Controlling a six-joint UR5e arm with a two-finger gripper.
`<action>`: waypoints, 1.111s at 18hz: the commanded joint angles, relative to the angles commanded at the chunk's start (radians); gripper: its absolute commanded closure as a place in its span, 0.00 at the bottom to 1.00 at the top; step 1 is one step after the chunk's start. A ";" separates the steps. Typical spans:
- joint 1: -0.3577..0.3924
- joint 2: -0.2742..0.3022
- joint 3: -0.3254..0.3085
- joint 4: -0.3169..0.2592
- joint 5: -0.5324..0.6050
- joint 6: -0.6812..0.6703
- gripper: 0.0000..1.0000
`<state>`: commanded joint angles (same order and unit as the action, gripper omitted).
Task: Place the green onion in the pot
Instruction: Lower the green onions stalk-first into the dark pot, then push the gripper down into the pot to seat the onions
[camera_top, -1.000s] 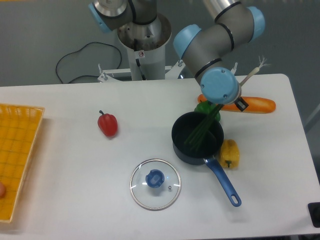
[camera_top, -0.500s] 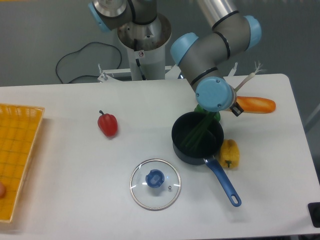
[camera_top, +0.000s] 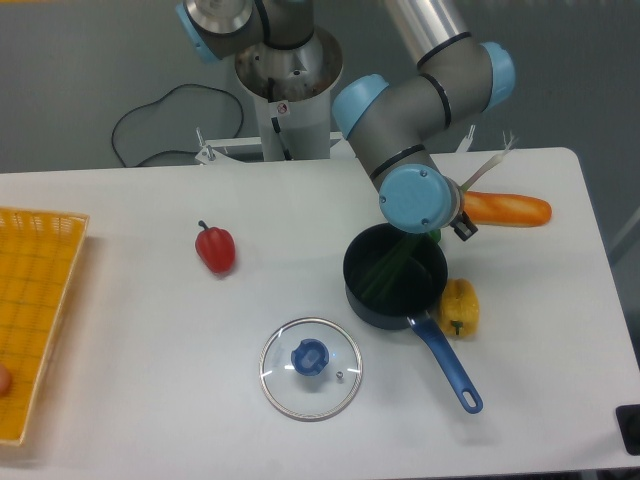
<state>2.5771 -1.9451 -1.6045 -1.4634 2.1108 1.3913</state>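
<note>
Hand (camera_top: 452, 212) has shifted left over the pot (camera_top: 395, 277); green onion (camera_top: 390, 266) stalks sit deeper inside. We cannot tell its grip.

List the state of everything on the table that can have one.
pot: uncovered, upright, green stalks inside.
green onion: tilted, dark tips in the pot, pale end up past the arm.
glass lid: off the pot, flat on the table.
end effector: hidden behind the wrist, grip unclear.

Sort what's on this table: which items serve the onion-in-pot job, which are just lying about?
Job: green onion, stalks dipping into the pot.

Lying about: glass lid, red pepper, yellow pepper, bread loaf, yellow basket.
</note>
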 joint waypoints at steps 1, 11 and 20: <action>0.000 -0.002 0.000 0.000 0.000 0.000 0.77; 0.002 -0.005 -0.003 0.000 0.023 0.000 0.77; -0.015 -0.020 -0.002 0.000 0.023 -0.027 0.74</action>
<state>2.5618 -1.9650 -1.6061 -1.4634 2.1338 1.3638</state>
